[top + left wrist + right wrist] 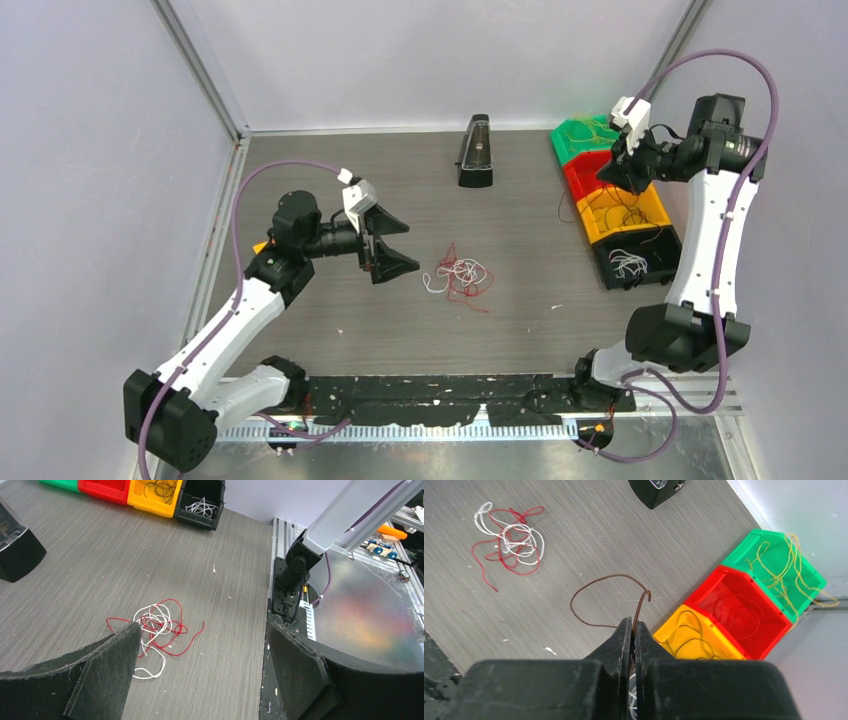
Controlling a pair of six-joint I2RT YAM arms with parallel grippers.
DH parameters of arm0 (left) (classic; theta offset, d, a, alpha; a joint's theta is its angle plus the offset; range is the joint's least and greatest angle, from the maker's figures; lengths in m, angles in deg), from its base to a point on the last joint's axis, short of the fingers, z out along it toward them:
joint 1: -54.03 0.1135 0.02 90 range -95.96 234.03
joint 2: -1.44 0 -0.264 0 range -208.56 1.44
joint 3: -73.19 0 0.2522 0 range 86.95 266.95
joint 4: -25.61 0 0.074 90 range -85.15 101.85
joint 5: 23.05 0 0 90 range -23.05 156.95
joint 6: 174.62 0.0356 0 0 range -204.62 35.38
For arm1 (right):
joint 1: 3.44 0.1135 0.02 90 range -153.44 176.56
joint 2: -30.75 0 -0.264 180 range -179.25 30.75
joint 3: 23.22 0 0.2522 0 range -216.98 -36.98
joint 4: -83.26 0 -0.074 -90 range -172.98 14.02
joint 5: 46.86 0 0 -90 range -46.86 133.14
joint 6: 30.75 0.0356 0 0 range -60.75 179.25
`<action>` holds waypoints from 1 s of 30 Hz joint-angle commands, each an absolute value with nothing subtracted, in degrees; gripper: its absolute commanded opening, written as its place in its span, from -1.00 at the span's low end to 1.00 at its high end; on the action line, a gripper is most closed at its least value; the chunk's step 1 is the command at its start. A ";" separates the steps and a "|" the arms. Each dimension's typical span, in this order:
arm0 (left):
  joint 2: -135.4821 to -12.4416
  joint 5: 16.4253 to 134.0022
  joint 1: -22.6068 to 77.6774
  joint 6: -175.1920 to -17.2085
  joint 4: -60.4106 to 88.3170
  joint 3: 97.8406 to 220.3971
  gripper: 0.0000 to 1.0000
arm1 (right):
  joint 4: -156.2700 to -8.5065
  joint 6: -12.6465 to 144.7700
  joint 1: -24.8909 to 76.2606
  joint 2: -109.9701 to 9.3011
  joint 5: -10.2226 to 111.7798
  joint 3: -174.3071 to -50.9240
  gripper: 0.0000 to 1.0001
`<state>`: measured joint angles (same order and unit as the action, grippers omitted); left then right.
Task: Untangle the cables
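Observation:
The cables are a small loose tangle of red and white wires (458,275) lying on the table; it also shows in the left wrist view (157,627) and the right wrist view (509,537). My left gripper (408,245) is open and empty, just left of the tangle and above the table, its near finger (110,665) overlapping the tangle's edge. My right gripper (618,168) is raised over the bins at the back right. In the right wrist view it (632,622) is shut on a dark brown wire (596,580), which curls out in a loop.
A row of bins stands at the right: green (739,547) with yellow wires, red (704,587), yellow (664,625) with dark wires, and black (605,270) with white wires. A black box (475,150) stands at the back middle.

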<state>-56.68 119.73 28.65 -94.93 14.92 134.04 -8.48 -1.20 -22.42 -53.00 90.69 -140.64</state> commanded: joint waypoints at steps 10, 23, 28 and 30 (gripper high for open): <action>-62.61 119.42 28.81 -93.50 13.20 138.62 0.99 | 6.09 -25.29 -27.88 -78.27 84.93 -161.20 -0.89; -66.69 118.33 28.81 -94.07 12.00 141.40 0.98 | 3.99 -35.65 -31.14 -86.48 75.81 -163.67 -0.89; -67.44 117.24 28.81 -93.95 12.02 141.93 0.98 | -5.11 -36.41 -29.67 -86.19 68.20 -157.87 -0.89; -67.62 117.02 28.81 -93.66 10.60 141.97 0.97 | -7.56 -35.95 -28.51 -86.20 67.34 -156.09 -0.89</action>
